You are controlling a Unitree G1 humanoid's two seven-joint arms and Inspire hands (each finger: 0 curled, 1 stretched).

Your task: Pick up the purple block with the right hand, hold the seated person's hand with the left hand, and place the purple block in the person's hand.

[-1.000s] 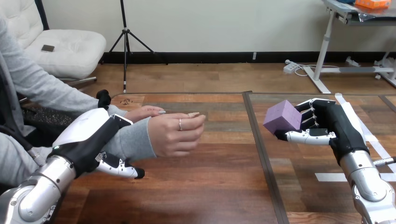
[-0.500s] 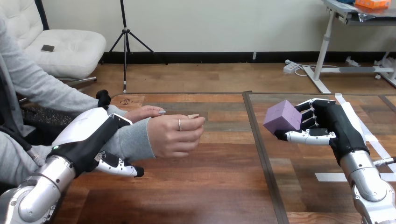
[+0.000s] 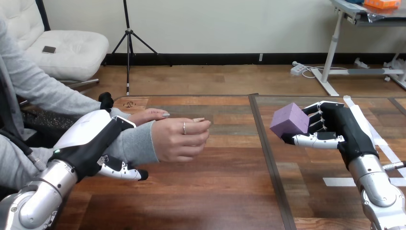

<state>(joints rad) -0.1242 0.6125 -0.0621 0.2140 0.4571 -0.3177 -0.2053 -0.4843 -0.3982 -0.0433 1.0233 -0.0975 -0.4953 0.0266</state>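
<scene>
The right hand (image 3: 342, 127) is clutching the purple block (image 3: 289, 120); the left hand (image 3: 91, 141) is covering the person's wrist (image 3: 136, 143), its grip impossible to tell.

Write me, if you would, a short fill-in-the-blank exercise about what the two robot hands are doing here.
1. The right robot hand grips the purple ____.
2. The left robot hand is curled round the person's wrist, whose sleeve is ____.
3. The purple block and the person's hand are not yet ____.
Missing words: block; grey; touching.
</scene>
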